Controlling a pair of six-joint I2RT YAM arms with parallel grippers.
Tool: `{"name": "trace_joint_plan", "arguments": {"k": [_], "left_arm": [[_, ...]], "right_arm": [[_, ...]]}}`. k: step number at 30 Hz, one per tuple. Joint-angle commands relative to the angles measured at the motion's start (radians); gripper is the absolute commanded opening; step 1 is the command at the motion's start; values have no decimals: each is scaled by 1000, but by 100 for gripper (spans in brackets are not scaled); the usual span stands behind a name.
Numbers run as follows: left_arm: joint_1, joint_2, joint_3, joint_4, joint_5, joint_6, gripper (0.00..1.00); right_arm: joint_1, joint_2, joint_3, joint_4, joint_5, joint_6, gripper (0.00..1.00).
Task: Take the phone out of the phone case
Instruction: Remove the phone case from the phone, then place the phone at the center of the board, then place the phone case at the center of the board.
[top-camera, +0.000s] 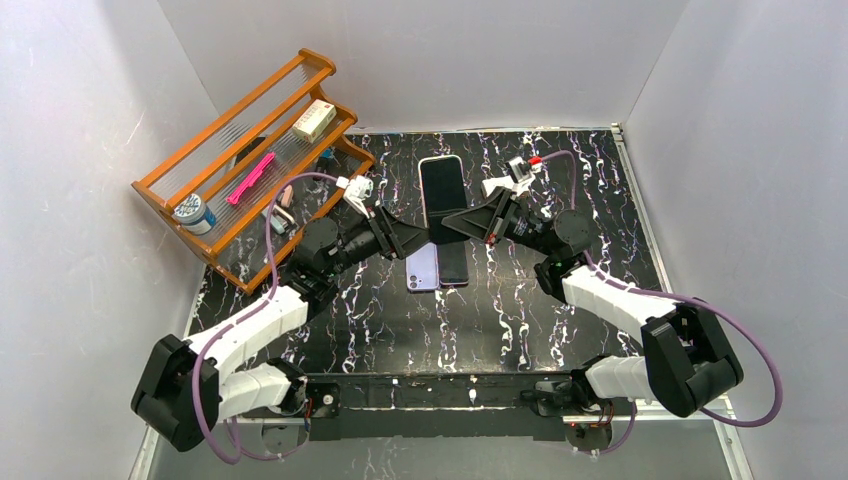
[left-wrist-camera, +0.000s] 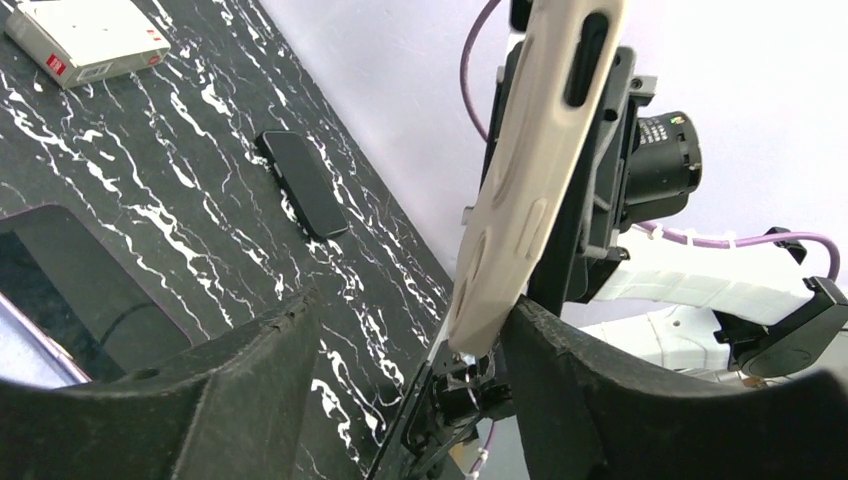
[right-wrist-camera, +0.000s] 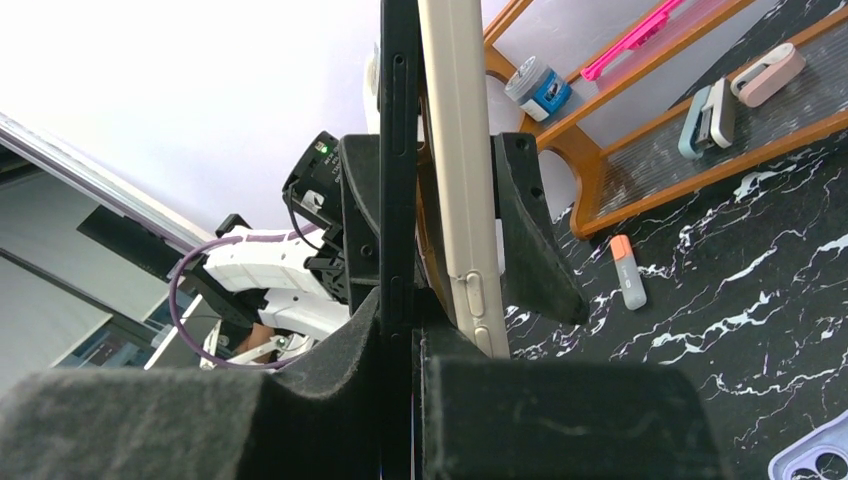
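Observation:
In the top view a phone (top-camera: 441, 188) with a black screen is held up above the table between my two grippers. My right gripper (top-camera: 458, 224) is shut on the black phone's thin edge (right-wrist-camera: 397, 180), as the right wrist view (right-wrist-camera: 400, 335) shows. The beige phone case (right-wrist-camera: 455, 170) stands beside the phone, splayed away from it. My left gripper (top-camera: 424, 238) is open and straddles both. In the left wrist view the case (left-wrist-camera: 530, 180) leans against one finger (left-wrist-camera: 620, 390), and the other finger (left-wrist-camera: 200, 400) touches nothing.
A purple phone case (top-camera: 422, 270) and a dark phone (top-camera: 454, 262) lie on the marble table below the grippers. A wooden rack (top-camera: 250, 150) with small items stands at the back left. An orange-capped stick (right-wrist-camera: 628, 272) lies near the rack. A white box (left-wrist-camera: 85, 38) lies on the table.

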Motion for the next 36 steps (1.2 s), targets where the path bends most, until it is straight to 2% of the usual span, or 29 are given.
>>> {"name": "trace_joint_plan", "arguments": {"k": [1, 5, 13, 15, 21, 26, 33, 36], "left_arm": [[-4, 12, 52, 65, -35, -11, 59], [-4, 35, 71, 78, -46, -17, 49], [-4, 72, 86, 94, -69, -15, 7], [-3, 73, 83, 94, -90, -7, 0], [-1, 71, 77, 40, -172, 57, 0], [1, 42, 126, -259, -280, 211, 0], [15, 49, 222, -718, -396, 375, 0], [27, 77, 244, -845, -425, 407, 0]], "right_arm": [[2, -15, -2, 118, -22, 16, 1], [1, -18, -17, 119, -39, 23, 1], [6, -31, -45, 103, -64, 19, 1], [7, -31, -54, 99, -69, 17, 1], [6, -50, -92, 43, -70, -25, 1], [-25, -132, -73, -331, -15, -240, 1], [-155, -196, -94, -563, 12, -369, 1], [-200, -202, -92, -678, 50, -438, 1]]}}
